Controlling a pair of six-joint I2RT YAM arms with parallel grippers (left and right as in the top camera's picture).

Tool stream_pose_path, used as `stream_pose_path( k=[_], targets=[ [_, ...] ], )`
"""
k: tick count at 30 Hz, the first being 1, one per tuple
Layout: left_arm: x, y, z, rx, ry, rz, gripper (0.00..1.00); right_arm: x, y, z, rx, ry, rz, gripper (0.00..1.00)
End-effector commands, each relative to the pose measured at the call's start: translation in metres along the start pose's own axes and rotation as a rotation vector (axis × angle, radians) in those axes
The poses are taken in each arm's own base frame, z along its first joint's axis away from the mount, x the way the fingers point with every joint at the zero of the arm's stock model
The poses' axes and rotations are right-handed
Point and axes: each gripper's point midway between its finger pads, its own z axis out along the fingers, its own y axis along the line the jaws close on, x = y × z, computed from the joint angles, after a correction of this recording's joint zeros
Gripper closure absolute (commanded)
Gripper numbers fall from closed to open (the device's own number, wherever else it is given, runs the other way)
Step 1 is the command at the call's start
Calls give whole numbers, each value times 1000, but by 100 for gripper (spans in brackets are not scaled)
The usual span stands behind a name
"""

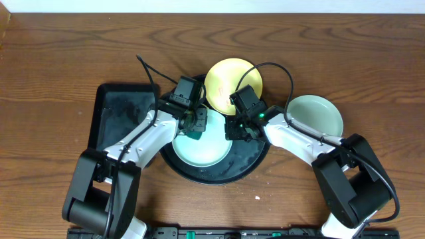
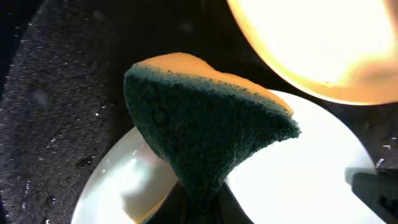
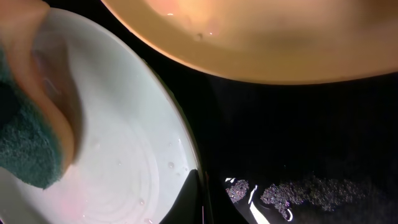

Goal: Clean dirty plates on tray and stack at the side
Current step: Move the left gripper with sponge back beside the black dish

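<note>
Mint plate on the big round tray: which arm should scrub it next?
Left. The left claw pinches the sponge, which touches the mint plate. The right claw is shut beside the plate's edge, holding no sponge.

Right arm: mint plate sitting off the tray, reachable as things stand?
Probably yes. The off-tray plate lies bare right beside that arm, with nothing on it. The right gripper, shut over the round tray, would have to pull back first.
</note>
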Motion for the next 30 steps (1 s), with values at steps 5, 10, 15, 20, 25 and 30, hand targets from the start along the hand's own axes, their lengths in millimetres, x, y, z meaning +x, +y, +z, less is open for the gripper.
stream_pose_path(
  k=[5,10,15,20,25,30],
  targets=[
    [-57,35,-66,-100,-155,-219,92,-3,5,0,-10,-3,-4,99],
    [-62,62,-117,-124,-199,-325,93,-1,3,4,-4,7,-1,99],
    [-47,79,-133,-152,-174,-369,93,1,0,8,-32,38,17,99],
    [-36,84,-126,-168,-126,-380,93,1,1,9,-36,40,11,89],
    [-33,85,-121,-174,-104,-381,92,2,1,9,-34,43,4,77],
    [-33,85,-120,-175,-103,-381,93,1,7,7,-63,42,-20,99]
  ],
)
